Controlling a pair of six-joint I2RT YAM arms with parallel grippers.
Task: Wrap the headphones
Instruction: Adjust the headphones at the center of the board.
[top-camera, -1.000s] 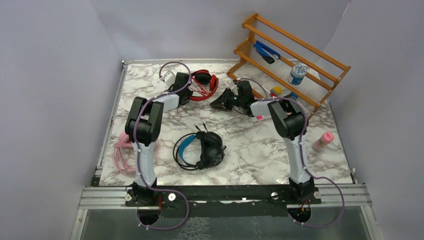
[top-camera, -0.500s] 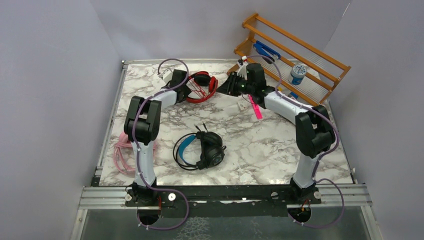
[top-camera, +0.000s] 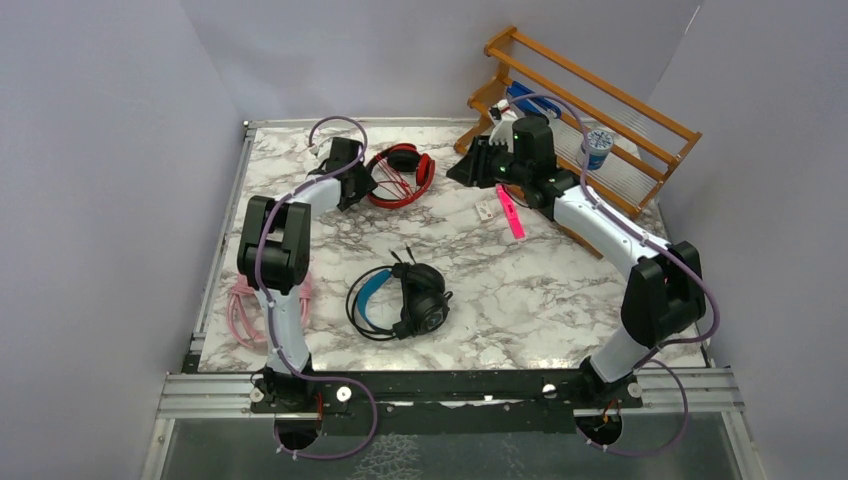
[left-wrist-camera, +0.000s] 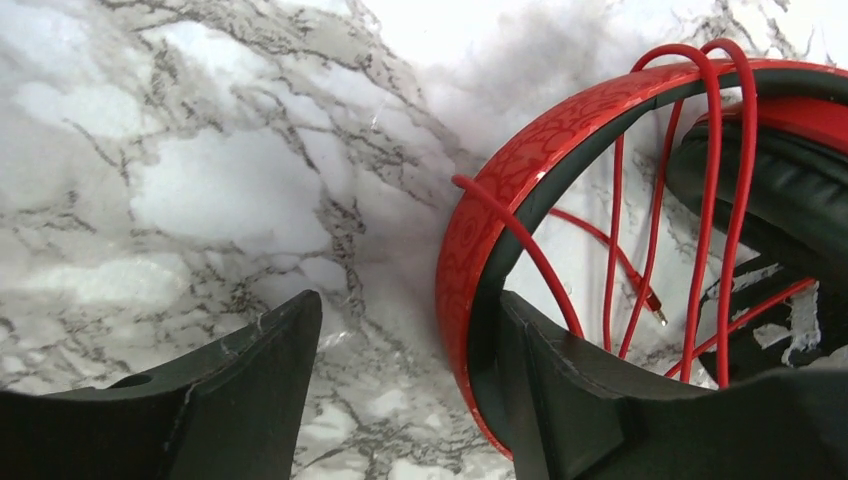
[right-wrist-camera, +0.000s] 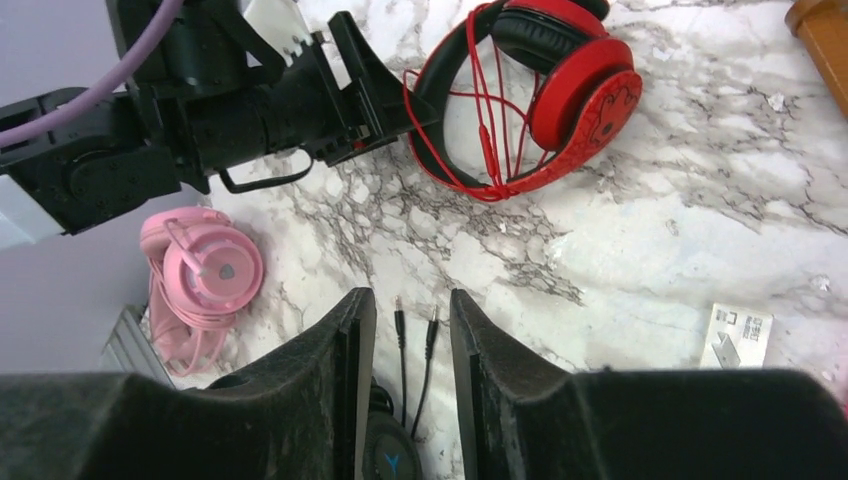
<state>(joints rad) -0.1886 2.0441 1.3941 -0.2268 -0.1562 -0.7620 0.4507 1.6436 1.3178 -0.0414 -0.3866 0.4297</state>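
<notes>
Three headsets lie on the counter (top-camera: 560, 300): the red headset (top-camera: 400, 176) at the far middle, its red cable (left-wrist-camera: 703, 200) looped across the band (left-wrist-camera: 468, 235), the black headset (top-camera: 412, 300) nearer the arms and the pink headset (top-camera: 243, 305) at the left edge. Left gripper (left-wrist-camera: 400, 312) stands wide open astride that band and clamps nothing, while the right gripper (right-wrist-camera: 412, 300) hovers above, narrowly parted and empty. This step seems best done by drawing the left fingers straight clear, since the strand crossing beside the inner finger could snag and loosen the loops.
</notes>
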